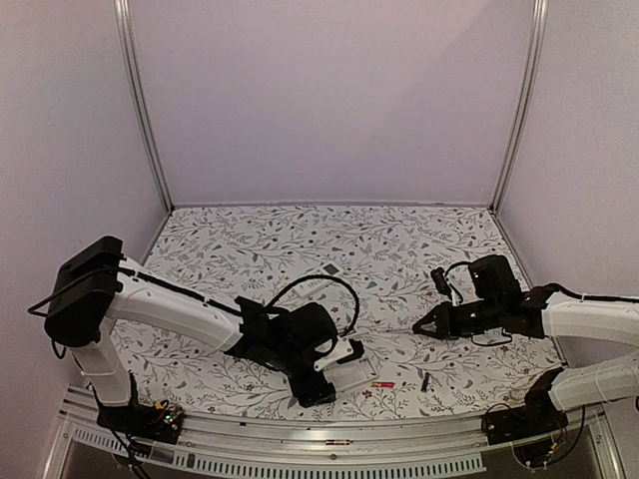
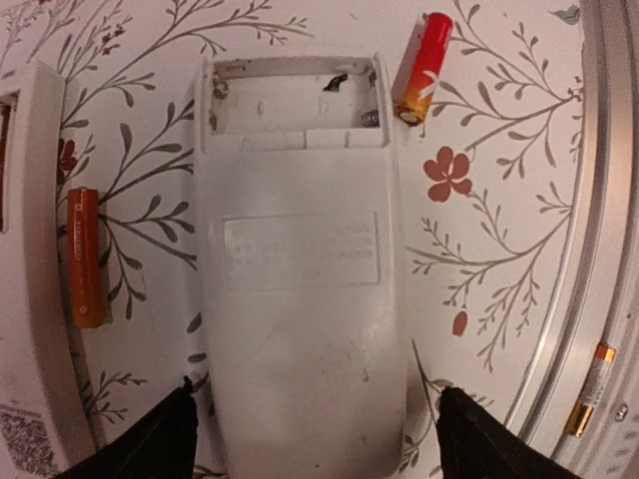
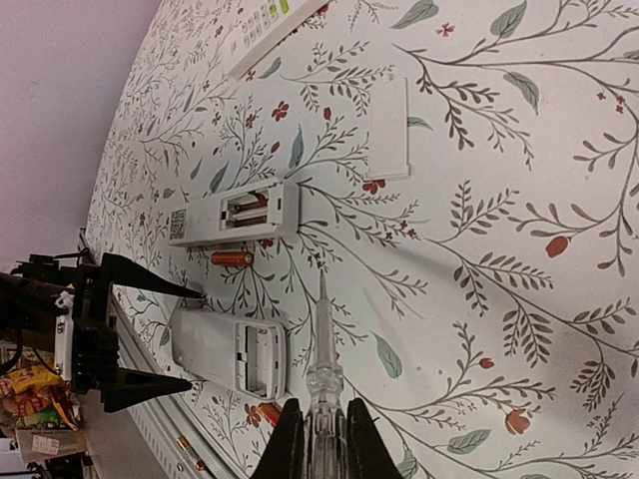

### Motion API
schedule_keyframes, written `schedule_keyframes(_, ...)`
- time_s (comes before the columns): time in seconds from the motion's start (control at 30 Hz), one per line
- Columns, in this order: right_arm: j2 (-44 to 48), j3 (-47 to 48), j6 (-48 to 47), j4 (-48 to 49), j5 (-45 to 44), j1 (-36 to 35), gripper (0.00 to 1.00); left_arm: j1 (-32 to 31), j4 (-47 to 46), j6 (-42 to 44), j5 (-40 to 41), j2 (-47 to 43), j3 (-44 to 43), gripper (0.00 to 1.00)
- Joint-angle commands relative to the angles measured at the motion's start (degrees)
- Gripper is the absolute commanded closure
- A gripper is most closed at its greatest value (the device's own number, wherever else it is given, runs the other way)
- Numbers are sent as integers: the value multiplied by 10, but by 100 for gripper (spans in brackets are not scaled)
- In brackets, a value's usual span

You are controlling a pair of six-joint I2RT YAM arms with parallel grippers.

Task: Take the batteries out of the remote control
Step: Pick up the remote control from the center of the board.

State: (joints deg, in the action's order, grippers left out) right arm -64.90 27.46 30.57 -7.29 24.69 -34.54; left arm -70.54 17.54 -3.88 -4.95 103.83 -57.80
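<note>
Battery [image 2: 422, 68], red-orange: we find it just beside the empty remote control [image 2: 300, 299], which lies lengthwise between the spread fingers of the left gripper [image 2: 315, 391]; right gripper [image 3: 324, 437] clamped on a stick [image 3: 324, 384].

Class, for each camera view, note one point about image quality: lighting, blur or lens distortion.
Top external: even light, only faint shadows on the table. Left wrist: the white remote looks washed out and soft; the rail bends, a wide-angle effect. Right wrist: the clear stick goes soft close to the lens.
</note>
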Motion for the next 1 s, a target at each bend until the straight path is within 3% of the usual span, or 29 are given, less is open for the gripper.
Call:
schedule_keyframes(0.0, -5, -13, -5, 10, -19, -9, 94, 19, 35, -35, 19, -40, -21, 16)
schedule_keyframes(0.4, -71, -8, -12, 34, -58, -44, 84, 153, 47, -123, 32, -115, -90, 13)
schedule_keyframes(0.67, -72, -7, -17, 35, -82, -49, 46, 237, 56, -111, 48, -77, -115, 12)
schedule_keyframes(0.73, -67, -7, -18, 33, -86, -50, 37, 242, 63, -92, 86, -45, -139, 12)
schedule_keyframes(0.97, -31, -8, -23, 21, -108, -50, 22, 251, 97, -21, 182, 96, -250, 11)
